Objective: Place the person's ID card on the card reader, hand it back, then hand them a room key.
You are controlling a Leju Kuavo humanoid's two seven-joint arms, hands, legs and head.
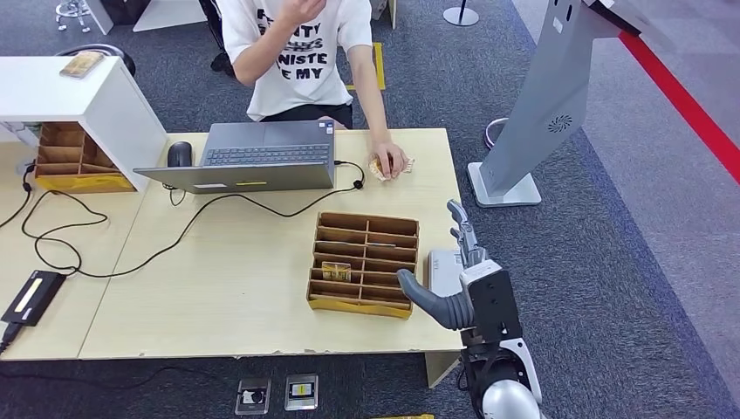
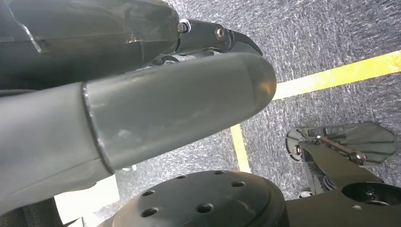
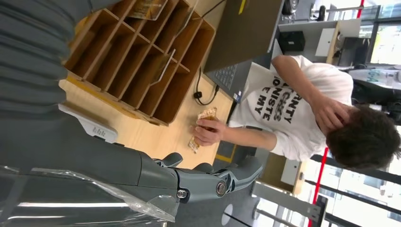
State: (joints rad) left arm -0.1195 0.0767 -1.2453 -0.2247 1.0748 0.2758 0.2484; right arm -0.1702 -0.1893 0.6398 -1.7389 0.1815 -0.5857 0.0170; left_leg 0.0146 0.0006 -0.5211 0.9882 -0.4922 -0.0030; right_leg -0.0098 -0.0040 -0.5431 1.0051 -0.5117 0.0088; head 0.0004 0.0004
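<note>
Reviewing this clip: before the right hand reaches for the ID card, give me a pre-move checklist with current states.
1. Patterned tan snack packet on the light wood table: ok, under the person's hand.
2. Right hand holds nothing, fingers apart: ok.
3. White card reader reachable: ok, beside the right hand.
4. Brown slotted wooden organiser holds cards: ok, several compartments.
5. Left hand holds nothing: ok.

On the person's white T-shirt (image 1: 297, 52) you can read black block letters, partly hidden by the raised arm: "NISTE" and below it "E MY" in the head view. In the right wrist view the same print (image 3: 274, 101) shows sideways; you can make out "E MY", "ONISTE" and "ANTY".
</note>
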